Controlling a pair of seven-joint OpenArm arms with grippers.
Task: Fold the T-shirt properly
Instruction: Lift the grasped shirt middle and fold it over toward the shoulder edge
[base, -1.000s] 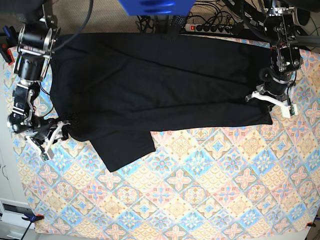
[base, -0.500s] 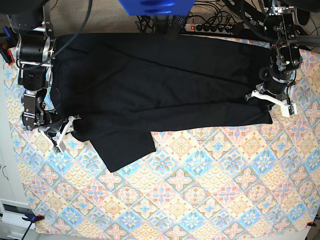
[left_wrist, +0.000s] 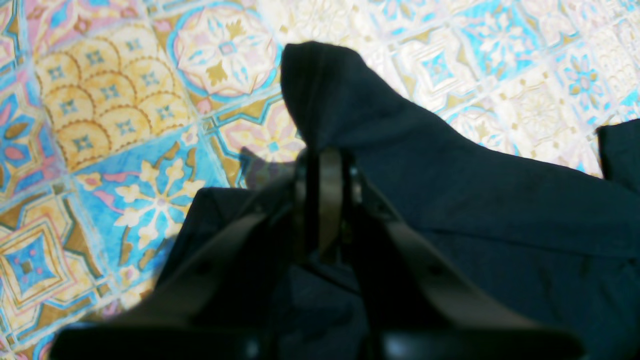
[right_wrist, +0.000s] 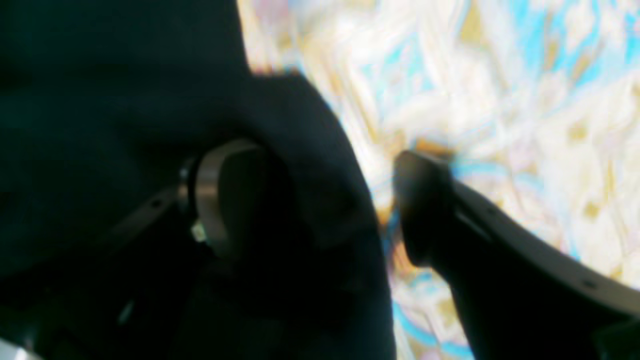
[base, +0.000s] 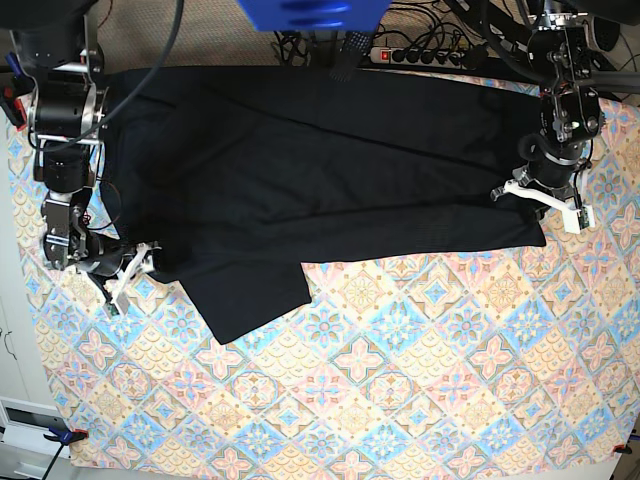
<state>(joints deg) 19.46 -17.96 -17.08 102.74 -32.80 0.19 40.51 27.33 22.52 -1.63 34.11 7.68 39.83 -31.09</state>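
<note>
The black T-shirt (base: 320, 170) lies spread across the far half of the table, with one sleeve (base: 250, 295) jutting toward the front. In the base view my right gripper (base: 130, 268) is at the shirt's left edge. The right wrist view shows this gripper (right_wrist: 320, 165) open, its fingers (right_wrist: 425, 215) standing wide apart with a fold of the T-shirt (right_wrist: 310, 150) between them. My left gripper (base: 542, 200) is at the shirt's right edge. In the left wrist view, that gripper (left_wrist: 322, 155) is shut on the T-shirt (left_wrist: 450, 190), a corner of cloth peaking up past its fingertips.
A colourful patterned tablecloth (base: 420, 380) covers the table. A power strip with cables (base: 420, 52) and a blue object (base: 310, 12) lie behind the far edge. A clamp (base: 62, 435) sits at the front left corner.
My right gripper moved down at the shirt's left edge and its jaws opened wide. The left gripper stayed shut in place.
</note>
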